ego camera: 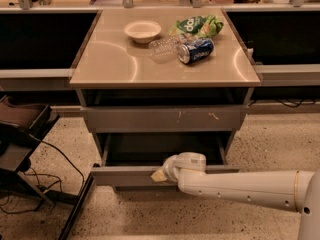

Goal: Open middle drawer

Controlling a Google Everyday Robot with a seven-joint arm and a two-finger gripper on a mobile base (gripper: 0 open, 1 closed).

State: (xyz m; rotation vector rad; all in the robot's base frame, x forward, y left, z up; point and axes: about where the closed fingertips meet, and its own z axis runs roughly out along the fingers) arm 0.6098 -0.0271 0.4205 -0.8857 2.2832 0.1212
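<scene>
The robot's pale, rounded gripper (161, 174) sits low at the top edge of the middle drawer (122, 176), the wide, shallow grey drawer with the plain front and no handle. I cannot tell whether the gripper is clamped on that edge or only resting against it. The drawer stands well out from the cabinet, its dark box interior showing, so the job looks close to finished.

With nothing to hook onto, I'd worry the gripper could slide off the smooth edge. A pull that isn't square could also jam the drawer on its runners, and hauling much further might bring it out altogether. The long white arm (240, 186) reaches in from the right, just above the speckled floor (150, 219).

Above it, the taller grey drawer front with pale scratch marks (160, 118) looks closed. On the beige countertop (110, 64) are a small white bowl (142, 30), a clear plastic container (164, 48), a blue drink can on its side (196, 50) and a green snack bag (197, 25). A hard jolt might set the can rolling.

To the left, a slanting black bar (75, 209) ends near the drawer's front corner, beside a dark cart (22, 129) and loose black cables (35, 184). That corner is what might catch.
</scene>
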